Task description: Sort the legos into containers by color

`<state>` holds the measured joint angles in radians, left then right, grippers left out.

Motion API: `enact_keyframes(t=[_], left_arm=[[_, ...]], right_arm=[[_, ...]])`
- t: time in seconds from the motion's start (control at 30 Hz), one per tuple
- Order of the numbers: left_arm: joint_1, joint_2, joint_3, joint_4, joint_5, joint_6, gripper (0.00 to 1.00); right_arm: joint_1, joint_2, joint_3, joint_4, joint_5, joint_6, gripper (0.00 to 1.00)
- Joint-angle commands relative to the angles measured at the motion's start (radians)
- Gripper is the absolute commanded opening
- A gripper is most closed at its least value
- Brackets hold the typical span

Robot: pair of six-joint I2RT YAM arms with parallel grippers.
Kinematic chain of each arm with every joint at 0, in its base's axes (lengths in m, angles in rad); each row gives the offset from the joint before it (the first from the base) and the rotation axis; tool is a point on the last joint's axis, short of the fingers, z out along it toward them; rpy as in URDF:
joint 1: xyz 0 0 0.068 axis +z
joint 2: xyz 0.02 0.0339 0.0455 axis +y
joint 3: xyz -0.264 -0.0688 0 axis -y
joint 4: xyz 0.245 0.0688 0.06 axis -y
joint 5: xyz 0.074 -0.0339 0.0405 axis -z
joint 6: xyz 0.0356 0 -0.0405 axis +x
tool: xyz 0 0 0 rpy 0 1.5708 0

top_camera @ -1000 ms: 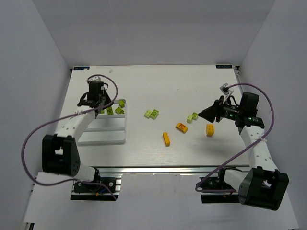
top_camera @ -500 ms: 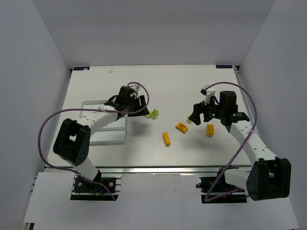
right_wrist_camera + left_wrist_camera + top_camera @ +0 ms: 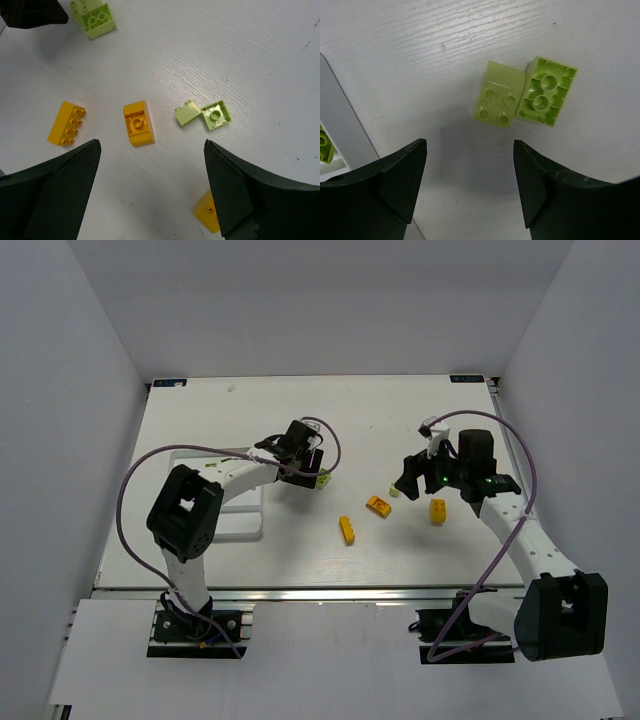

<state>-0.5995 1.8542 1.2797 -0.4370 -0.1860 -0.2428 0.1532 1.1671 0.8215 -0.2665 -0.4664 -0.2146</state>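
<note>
While the white tray (image 3: 228, 524) is sitting far left, the left gripper (image 3: 306, 471) is hovering wide open over two touching lime legos (image 3: 502, 100). Two orange legos (image 3: 347, 529) are lying mid-table, and the right gripper (image 3: 409, 480) is hanging open over another lime pair (image 3: 204, 113).
</note>
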Motion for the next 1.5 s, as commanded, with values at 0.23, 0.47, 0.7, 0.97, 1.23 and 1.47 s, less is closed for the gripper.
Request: enact_keyframes(t=[0.23, 0.47, 0.7, 0.97, 1.23, 1.47], left_arm=[[-0.028, 0.105, 0.118, -0.058, -0.044, 0.131, 0.81], [-0.028, 0.157, 0.164, -0.065, -0.010, 0.135, 0.80], [-0.028, 0.206, 0.213, -0.046, -0.018, 0.126, 0.62], [-0.028, 0.163, 0.192, -0.051, -0.018, 0.103, 0.17], [0.030, -0.174, 0.011, 0.007, -0.131, -0.012, 0.00], [0.142, -0.312, -0.081, -0.120, -0.217, -0.121, 0.00]], right_arm=[[0.002, -0.041, 0.021, 0.032, -0.003, -0.009, 0.89], [0.003, -0.046, 0.019, 0.032, -0.008, -0.009, 0.89], [0.000, -0.055, 0.018, 0.035, -0.011, -0.011, 0.89], [-0.001, -0.063, 0.013, 0.038, -0.014, -0.012, 0.89], [0.003, -0.064, 0.004, 0.046, -0.003, -0.026, 0.85], [0.006, -0.053, 0.014, 0.029, -0.043, -0.035, 0.14]])
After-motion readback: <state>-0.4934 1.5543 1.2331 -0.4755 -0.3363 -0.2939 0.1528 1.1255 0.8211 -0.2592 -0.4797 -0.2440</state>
